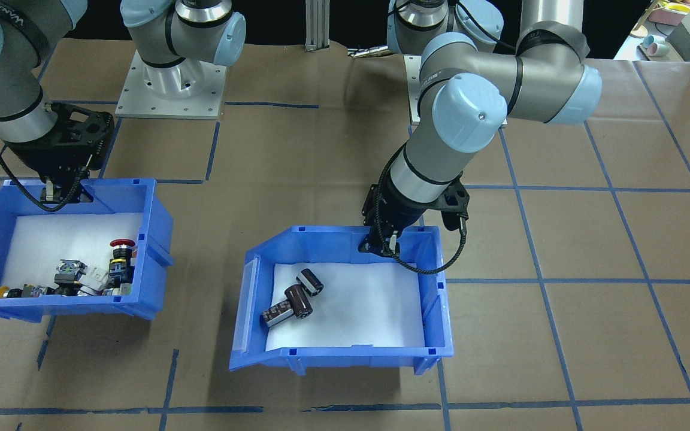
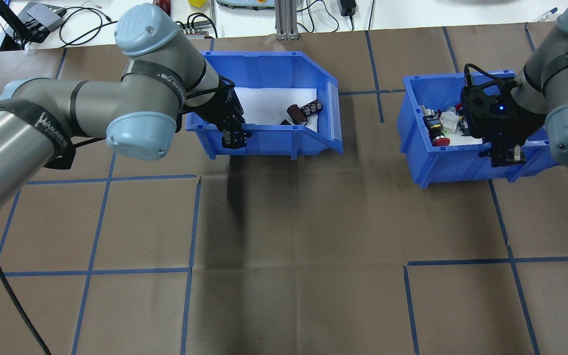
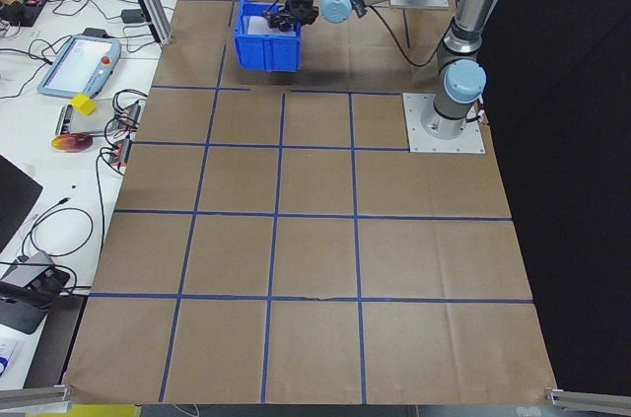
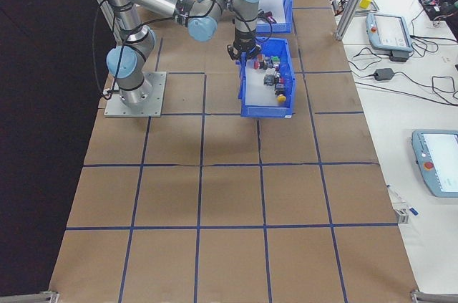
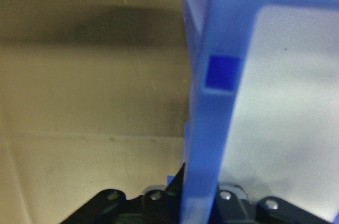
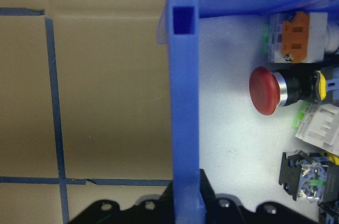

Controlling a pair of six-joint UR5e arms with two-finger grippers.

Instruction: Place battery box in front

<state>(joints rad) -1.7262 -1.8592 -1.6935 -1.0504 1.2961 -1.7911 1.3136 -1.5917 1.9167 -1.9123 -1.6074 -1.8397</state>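
battery box (image 1: 345, 353): lower centre of front-facing view, 3 dark cylinders (image 1: 294, 298) on white liner.
L gripper (image 1: 381, 245): clamped on box's rear wall.
R gripper (image 1: 57, 193): clamped on wall of switch bin (image 1: 141, 305), frame left.

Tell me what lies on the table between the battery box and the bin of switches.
Nothing: in the overhead view only bare brown paper with blue tape lines separates the battery box from the switch bin.

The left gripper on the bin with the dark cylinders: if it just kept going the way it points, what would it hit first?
The left gripper straddles the battery box wall, pointing down. It would probably meet the bin's white liner and the table first.
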